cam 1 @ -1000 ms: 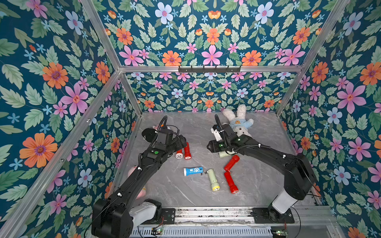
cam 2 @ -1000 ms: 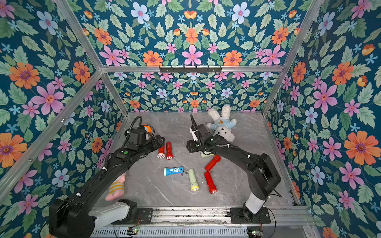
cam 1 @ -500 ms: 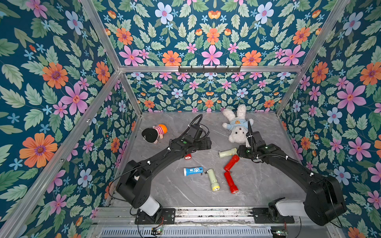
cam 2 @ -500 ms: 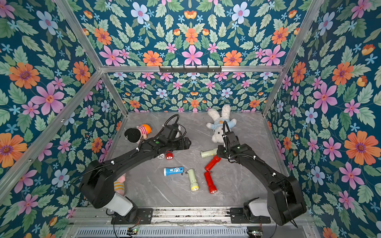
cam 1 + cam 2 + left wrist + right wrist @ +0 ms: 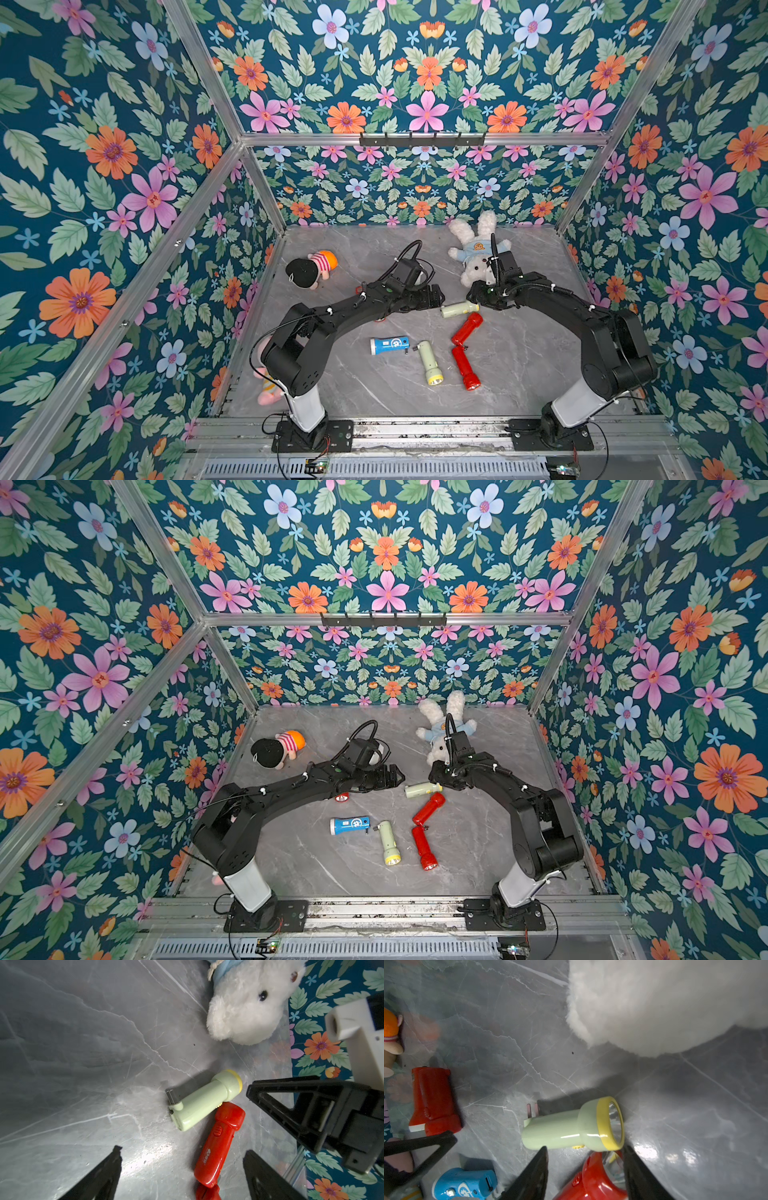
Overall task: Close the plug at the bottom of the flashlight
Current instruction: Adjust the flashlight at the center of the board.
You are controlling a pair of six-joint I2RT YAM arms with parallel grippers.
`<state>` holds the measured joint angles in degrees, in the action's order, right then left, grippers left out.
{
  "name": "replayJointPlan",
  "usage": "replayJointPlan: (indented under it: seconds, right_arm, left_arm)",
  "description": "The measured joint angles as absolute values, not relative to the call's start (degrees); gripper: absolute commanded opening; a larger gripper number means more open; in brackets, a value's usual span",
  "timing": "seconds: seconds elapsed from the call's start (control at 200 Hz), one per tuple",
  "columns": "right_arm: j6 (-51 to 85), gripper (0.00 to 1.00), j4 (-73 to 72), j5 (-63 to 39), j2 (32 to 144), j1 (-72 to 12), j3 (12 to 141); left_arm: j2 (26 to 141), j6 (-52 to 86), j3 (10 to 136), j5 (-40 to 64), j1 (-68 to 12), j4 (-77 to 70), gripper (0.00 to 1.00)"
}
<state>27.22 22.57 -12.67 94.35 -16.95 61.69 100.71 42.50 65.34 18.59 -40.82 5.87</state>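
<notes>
Beside green flashlight [image 5: 457, 309] — left gripper [image 5: 182, 1150] wide, empty | right gripper [image 5: 585, 1149] half-open, empty | print on red flashlight [image 5: 218, 1142] (illegible)

Pale green flashlight [image 5: 459, 309] with a yellow lens ring lies on its side mid-table [image 5: 374, 395], not held. Lens end points toward the robot's right, tail toward its left. The plug [image 5: 171, 1095] at the tail is folded out, and two metal prongs are exposed in both wrist views [image 5: 532, 1109].

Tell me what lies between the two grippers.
Only the pale green flashlight, lying flat; both top views and the left wrist view show it.
</notes>
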Motion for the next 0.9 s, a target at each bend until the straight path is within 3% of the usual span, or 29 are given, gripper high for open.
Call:
replayJointPlan:
  seconds: [0.545, 0.9]
  right_arm:
    - [28.2, 0.58, 19.0, -16.4, 96.0, -20.7, 57.6]
    - [30.5, 0.57, 16.0, -18.2, 96.5, -24.8, 54.7]
  left_arm:
    - [103.1, 57.2, 54.5, 24.4, -43.5, -10.7, 0.95]
    - [107.0, 58.5, 58.7, 23.7, -42.0, -10.7, 0.96]
